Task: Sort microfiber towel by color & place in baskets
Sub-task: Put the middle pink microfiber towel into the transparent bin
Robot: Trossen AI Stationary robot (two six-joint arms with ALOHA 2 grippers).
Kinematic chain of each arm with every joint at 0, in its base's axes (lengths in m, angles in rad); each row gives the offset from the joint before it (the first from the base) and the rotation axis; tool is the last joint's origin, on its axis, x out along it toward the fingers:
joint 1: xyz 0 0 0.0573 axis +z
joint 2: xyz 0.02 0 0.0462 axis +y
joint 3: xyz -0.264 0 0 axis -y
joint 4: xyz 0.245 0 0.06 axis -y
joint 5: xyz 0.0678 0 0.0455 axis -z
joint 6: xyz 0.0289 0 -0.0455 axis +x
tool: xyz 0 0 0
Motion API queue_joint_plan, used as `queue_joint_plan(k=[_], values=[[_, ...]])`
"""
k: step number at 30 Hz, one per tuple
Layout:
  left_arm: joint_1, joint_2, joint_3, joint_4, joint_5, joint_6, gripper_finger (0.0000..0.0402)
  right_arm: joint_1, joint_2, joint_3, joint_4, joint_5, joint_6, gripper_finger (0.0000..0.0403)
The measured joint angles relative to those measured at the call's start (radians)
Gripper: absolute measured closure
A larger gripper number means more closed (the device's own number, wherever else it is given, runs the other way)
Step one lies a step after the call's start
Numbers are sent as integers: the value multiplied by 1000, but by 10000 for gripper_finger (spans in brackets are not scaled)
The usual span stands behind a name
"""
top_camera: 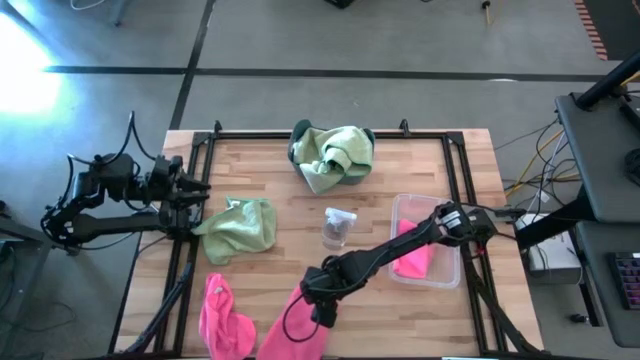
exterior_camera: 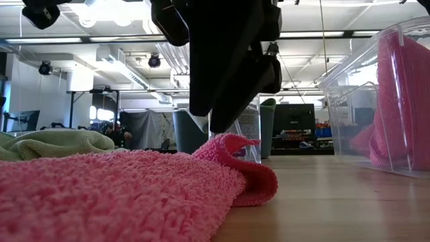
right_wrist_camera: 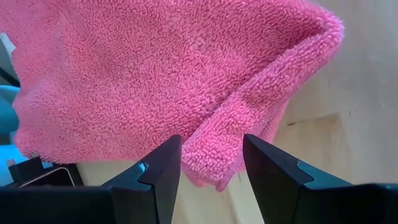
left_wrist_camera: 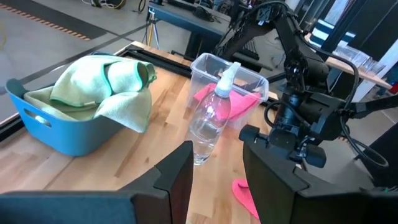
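Note:
My right gripper (top_camera: 320, 300) (right_wrist_camera: 211, 168) is down over a pink towel (top_camera: 295, 335) (exterior_camera: 121, 195) at the table's near edge. It is open, with a finger on either side of a raised fold. A second pink towel (top_camera: 225, 318) lies to its left. One green towel (top_camera: 242, 228) lies flat at the table's left. My left gripper (top_camera: 200, 195) (left_wrist_camera: 217, 180) is open and hovers beside it. The teal basket (top_camera: 298, 150) (left_wrist_camera: 56, 134) at the far edge holds green towels that drape over its rim. The clear basket (top_camera: 445, 275) (left_wrist_camera: 208, 65) holds a pink towel (top_camera: 412, 258). My right gripper comes down from above with its fingers astride the raised fold (right_wrist_camera: 214, 152) at the pink towel's right edge. The fold fills the gap between them, and I cannot tell whether they touch it. The rest of the towel lies on the table.
A small clear spray bottle (top_camera: 338, 228) (left_wrist_camera: 208, 121) stands at the table's middle, between the green towel and the clear basket. Black rails frame the table's left, far and right sides. Bare wood shows between the bottle and the near edge.

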Motion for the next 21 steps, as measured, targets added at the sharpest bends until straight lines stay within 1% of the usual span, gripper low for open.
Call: queue_joint_plan(k=[6,11,14,21], values=[[0,0,0,-1,0,17,276,0,0,-16,0,-6,1,236],[0,0,0,-9,0,18,276,0,0,-61,-1,-50,3,236],[0,0,0,-8,0,18,276,0,0,-71,1,-53,9,236],[0,0,0,-8,0,18,276,-2,0,-81,81,-52,8,236]])
